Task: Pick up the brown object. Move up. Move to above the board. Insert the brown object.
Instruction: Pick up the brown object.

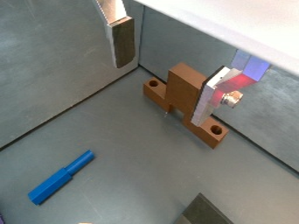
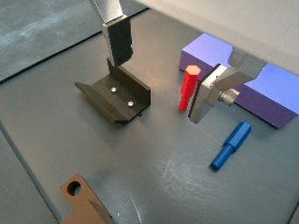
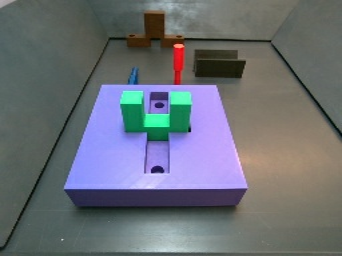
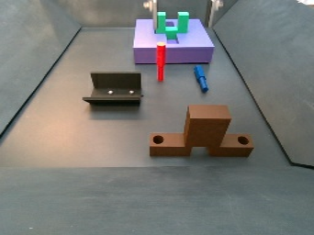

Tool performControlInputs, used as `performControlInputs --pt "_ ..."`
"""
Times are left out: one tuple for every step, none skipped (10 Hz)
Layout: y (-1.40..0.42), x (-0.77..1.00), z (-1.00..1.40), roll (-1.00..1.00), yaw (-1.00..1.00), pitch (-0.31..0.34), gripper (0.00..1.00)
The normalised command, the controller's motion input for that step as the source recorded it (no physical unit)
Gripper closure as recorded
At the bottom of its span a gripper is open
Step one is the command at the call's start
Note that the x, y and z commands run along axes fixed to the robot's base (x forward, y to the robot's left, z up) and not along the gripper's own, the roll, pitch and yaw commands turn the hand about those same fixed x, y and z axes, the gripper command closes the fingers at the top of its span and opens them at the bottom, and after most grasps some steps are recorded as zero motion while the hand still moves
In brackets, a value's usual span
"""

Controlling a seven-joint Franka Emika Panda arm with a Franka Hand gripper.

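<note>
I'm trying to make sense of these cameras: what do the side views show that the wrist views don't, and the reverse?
Only the side views show the green U-shaped block on the board. Only the wrist views plainly show the gripper, jaws open and empty, above the floor. Both show the brown object, red peg and blue peg.

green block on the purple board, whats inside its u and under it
Inside the green block a hole in the groove of the board shows. Whatever lies under the block is covered. The gripper is open above the floor beside the brown object.

End effector (image 1: 162, 63) above floor beside brown object (image 1: 184, 105)
</note>
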Motion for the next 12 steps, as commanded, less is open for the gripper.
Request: performControlInputs --pt "0.76 -0.15 -0.23 -0.12 -0.15 -0.006 0.00" --pt "0.79 -0.23 -0.34 -0.07 -0.13 -0.039 0.00" --pt "0.80 -0.25 -0.37 -0.04 -0.13 -0.053 0.00" --pt "0.80 -0.23 -0.38 -0.03 -0.13 -0.053 0.00" --pt "0.79 -0.23 -0.39 -0.01 -0.16 -0.044 0.00" --pt "0.79 -0.22 -0.48 0.00 -0.19 -0.063 0.00" --pt "0.73 -0.08 -0.45 0.00 -0.15 -0.046 0.00" --pt "0.55 0.00 -0.32 -0.01 -0.10 -0.003 0.00" --pt "0.35 0.00 -0.27 0.00 -0.09 -0.004 0.00" --pt "0.15 -0.02 -0.19 0.00 -0.01 -0.020 0.00" --pt "0.04 0.00 -0.11 0.00 0.00 0.000 0.00" --pt "0.02 0.05 -0.08 0.00 0.00 0.000 0.00"
